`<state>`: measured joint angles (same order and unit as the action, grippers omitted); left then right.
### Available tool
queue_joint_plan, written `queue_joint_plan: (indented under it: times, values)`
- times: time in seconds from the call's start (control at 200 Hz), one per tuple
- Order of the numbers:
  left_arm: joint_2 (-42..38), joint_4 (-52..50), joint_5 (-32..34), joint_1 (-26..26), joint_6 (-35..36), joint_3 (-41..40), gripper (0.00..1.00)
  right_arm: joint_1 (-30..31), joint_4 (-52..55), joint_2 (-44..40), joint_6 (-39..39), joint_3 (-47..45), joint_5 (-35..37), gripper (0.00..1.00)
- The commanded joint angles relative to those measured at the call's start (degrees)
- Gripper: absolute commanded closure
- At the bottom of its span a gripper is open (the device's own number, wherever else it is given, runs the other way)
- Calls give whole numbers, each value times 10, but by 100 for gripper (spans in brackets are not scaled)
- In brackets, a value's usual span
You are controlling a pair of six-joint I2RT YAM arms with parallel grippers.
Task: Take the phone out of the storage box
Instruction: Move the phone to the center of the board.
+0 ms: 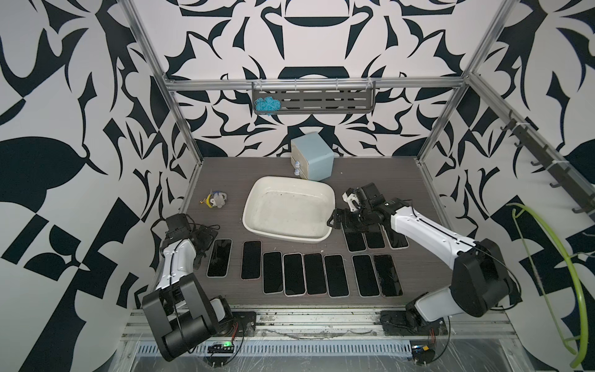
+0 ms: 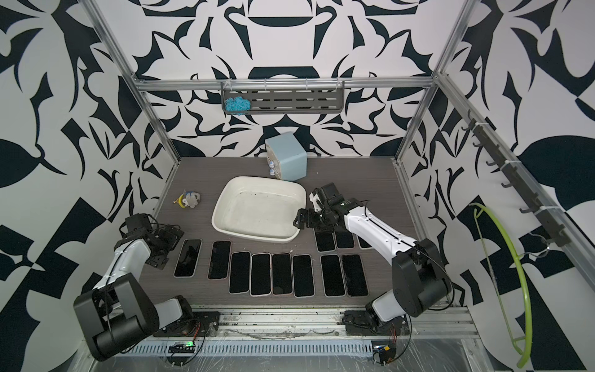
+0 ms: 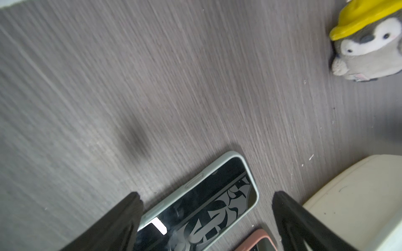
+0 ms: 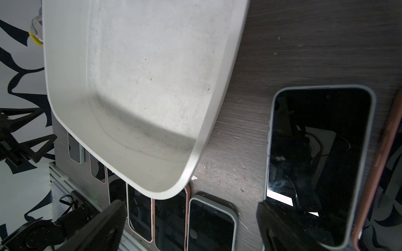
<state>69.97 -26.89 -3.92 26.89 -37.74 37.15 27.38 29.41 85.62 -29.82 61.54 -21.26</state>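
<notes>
Storage box (image 1: 286,209): centre of the tabletop (image 1: 225,180). Its floor is bare in both top views and in the right wrist view, and no phone shows inside it.
Phones: all lie flat on the tabletop, screens up. A near row (image 1: 315,273) runs along the near side of the box. A right group (image 1: 354,241) of three lies at its near right, partly under the right arm.
Progress: judged complete, or all but complete. As far as the views show, nothing is left in the box to lift out.
Left hand (image 3: 206,195): jaws spread wide and holding nothing, low over the far end of the leftmost phone (image 3: 228,187), left of the box.
Right hand (image 4: 189,204): jaws spread wide and empty, beside the near right corner of the box, above the right group.
Left arm: folded close to its base, forearm pointing toward the far side.
Right arm: stretched from its base toward the far left, reaching the box.
</notes>
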Motion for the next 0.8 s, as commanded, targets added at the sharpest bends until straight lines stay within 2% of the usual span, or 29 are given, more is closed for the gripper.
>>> queue_joint_plan:
  times: [0.0, 0.11, 0.29, 0.565, 0.795]
  values:
    - [19, 33, -15, 1, -15, -26, 0, 2, 11, 13, 5, 42, -6, 1]
    - [26, 60, -31, 2, -50, -51, 0, 1, 16, 29, 1, 69, -6, 1]
    - [6, 135, -40, 2, -146, -124, 0, 2, 38, 37, 0, 114, -8, 1]
    - [11, 134, -60, -18, -140, -127, 0, 2, 37, -9, 1, 66, 12, 1]
    - [-19, 131, -43, -86, -183, -135, 0, 1, 24, -28, -7, 40, 19, 1]
